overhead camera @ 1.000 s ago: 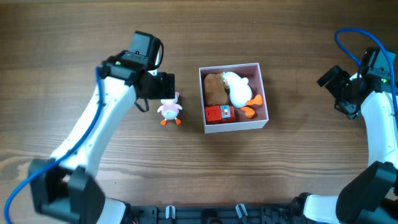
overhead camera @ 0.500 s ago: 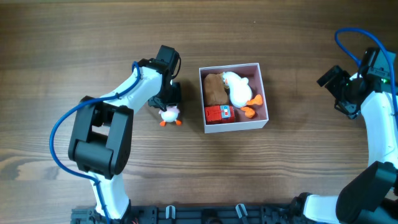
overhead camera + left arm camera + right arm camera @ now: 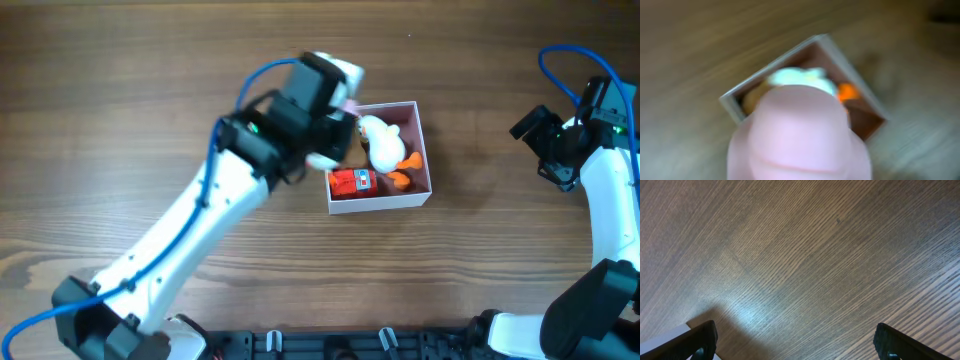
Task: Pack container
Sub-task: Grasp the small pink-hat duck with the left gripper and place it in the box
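Observation:
My left gripper point(image 3: 330, 135) hangs over the left side of the container point(image 3: 380, 204), a white-walled box with a pink inside. It is shut on a pale pink toy point(image 3: 800, 135), which fills the blurred left wrist view above the container's rim point(image 3: 840, 55). Inside the box lie a white duck toy point(image 3: 380, 140) with orange feet point(image 3: 402, 178) and a small red toy point(image 3: 352, 181). The left arm hides the box's left part. My right gripper point(image 3: 545, 140) is far to the right, open over bare wood, with nothing between its fingertips point(image 3: 700, 340).
The wooden table point(image 3: 480, 280) stretches on all sides of the box. The right arm point(image 3: 605, 200) stands along the right edge. The left arm point(image 3: 190, 240) reaches diagonally from the front left corner.
The left gripper shut on the pink toy that stood left of the box, then lifted it and carried it right, over the box. The right arm has not moved.

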### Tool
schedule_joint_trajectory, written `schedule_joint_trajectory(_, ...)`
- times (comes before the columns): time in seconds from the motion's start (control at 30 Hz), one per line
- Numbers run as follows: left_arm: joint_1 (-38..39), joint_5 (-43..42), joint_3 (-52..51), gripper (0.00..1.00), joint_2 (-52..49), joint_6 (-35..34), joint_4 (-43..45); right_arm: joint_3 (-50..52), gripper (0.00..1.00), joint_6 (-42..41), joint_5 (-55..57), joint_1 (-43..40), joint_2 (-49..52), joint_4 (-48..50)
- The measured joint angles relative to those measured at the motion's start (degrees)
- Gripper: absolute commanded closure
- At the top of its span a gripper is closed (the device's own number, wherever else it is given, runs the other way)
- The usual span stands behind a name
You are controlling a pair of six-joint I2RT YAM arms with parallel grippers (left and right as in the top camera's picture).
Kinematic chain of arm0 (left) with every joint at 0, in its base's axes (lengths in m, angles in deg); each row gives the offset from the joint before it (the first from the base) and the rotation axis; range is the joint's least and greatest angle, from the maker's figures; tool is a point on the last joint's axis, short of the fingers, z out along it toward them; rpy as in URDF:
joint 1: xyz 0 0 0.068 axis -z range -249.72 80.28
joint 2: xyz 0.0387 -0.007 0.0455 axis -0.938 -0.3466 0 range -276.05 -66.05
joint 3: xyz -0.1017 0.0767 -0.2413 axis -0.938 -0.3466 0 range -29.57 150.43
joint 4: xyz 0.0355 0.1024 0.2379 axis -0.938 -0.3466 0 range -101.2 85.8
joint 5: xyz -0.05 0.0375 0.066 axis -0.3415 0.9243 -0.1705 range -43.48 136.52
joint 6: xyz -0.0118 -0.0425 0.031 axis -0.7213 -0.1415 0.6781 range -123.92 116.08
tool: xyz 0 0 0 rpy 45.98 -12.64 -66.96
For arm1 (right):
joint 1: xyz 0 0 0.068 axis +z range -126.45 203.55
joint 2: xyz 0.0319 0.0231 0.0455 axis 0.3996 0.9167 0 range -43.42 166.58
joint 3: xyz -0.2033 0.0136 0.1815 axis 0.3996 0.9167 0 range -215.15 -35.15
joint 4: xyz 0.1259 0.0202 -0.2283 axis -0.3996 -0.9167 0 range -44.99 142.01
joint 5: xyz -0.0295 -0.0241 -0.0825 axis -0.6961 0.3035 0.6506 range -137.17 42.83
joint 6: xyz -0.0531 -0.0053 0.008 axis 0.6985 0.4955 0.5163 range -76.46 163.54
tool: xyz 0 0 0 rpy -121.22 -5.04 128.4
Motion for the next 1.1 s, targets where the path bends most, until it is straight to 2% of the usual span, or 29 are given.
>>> schedule_joint_trajectory(0.1, 8.28, 1.16, 0.17, 0.96, -2.40, 9.01, 3.08, 0.00, 0.01, 0.00, 0.00, 0.00, 0.00, 0.02)
schedule_joint_trajectory(0.13, 9.73, 1.64, 0.20, 0.91, -4.11, 11.63, 4.90, 0.00, 0.00, 0.00, 0.00, 0.00, 0.00, -0.02)
schedule_joint_trajectory(0.17, 10.82, 1.84, 0.20, 0.68, -6.27, 14.08, 6.95, 0.00, 0.00, 0.00, 0.00, 0.00, 0.00, 0.02)
schedule_joint_trajectory(0.2, 11.67, 2.14, 0.20, 0.64, -8.98, 16.90, 8.52, 0.00, 0.00, 0.00, 0.00, 0.00, 0.00, 0.00)
schedule_joint_trajectory(0.27, 12.15, 2.64, 0.07, 0.65, -14.40, 21.66, 11.17, 0.00, 0.00, 0.00, 0.00, 0.00, 0.00, 0.00)
schedule_joint_trajectory(0.4, 11.98, 3.50, -0.09, 0.67, -21.64, 26.60, 14.19, 0.00, 0.00, 0.00, 0.00, 0.00, 0.00, 0.00)
schedule_joint_trajectory(0.5, 12.11, 3.43, -0.20, 0.57, -23.19, 28.11, 14.08, 0.00, 0.00, 0.00, 0.00, 0.00, 0.00, 0.00)
schedule_joint_trajectory(0.57, 12.24, 3.43, -0.20, 0.45, -23.19, 28.55, 14.01, 0.00, 0.00, 0.00, 0.00, 0.00, 0.00, 0.00)
schedule_joint_trajectory(0.6, 12.35, 3.43, -0.20, 0.25, -23.19, 29.05, 13.70, 0.00, 0.00, 0.00, 0.00, 0.00, 0.00, 0.00)
schedule_joint_trajectory(0.63, 12.46, 3.43, -0.20, 0.00, -23.19, 28.94, 13.25, 0.00, 0.00, 0.00, 0.00, 0.00, 0.00, 0.00)
schedule_joint_trajectory(0.87, 12.74, 5.70, -0.20, 0.00, -20.44, 27.50, 13.77, 0.00, 0.00, 0.00, 0.00, 0.00, 0.00, 0.00)
schedule_joint_trajectory(1.0, 12.79, 9.46, -0.20, 0.00, -13.42, 25.38, 13.90, 0.00, 0.00, 0.00, 0.00, 0.00, 0.00, 0.00)
schedule_joint_trajectory(1.1, 12.70, 15.69, -0.15, 0.00, -5.90, 20.04, 11.39, 0.00, 0.00, 0.00, 0.00, 0.00, 0.00, 0.00)
